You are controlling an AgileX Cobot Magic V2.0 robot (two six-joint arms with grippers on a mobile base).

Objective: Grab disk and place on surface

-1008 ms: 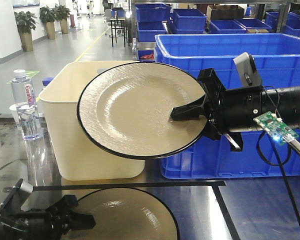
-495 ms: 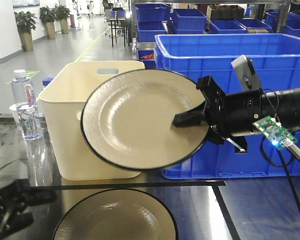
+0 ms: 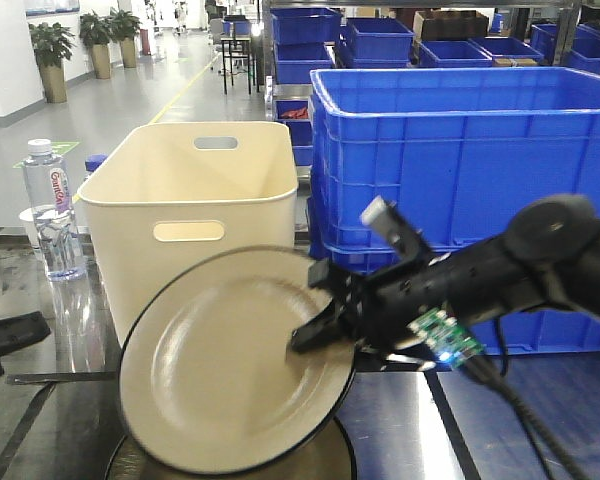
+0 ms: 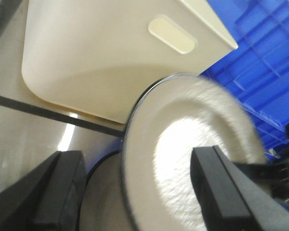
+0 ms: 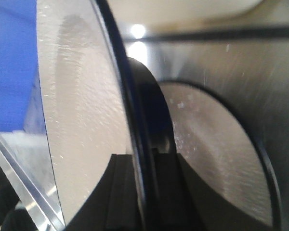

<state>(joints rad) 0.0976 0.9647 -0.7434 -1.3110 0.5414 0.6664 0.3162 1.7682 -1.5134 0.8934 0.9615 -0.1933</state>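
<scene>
Well, disk (image 3: 220,370): cream with a black rim, tilted up on edge, low over the surface (image 3: 525,420).
Right gripper (image 3: 315,332): fingers pinched on the disk's right rim, one on each face.
Left gripper (image 4: 139,192): fingers spread wide, nothing between them.
Second plate (image 5: 216,159): flat on the dark top, under the disk; touching or not, I can't tell.
Behind: cream bin (image 3: 190,190), blue crate (image 3: 460,150), water bottle (image 3: 48,210).

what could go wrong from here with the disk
Jaws of the right gripper pinch only the rim of the tilted disk; it may slip or swing. It hangs right over a second plate on the surface, so it could land on that and chip.
</scene>
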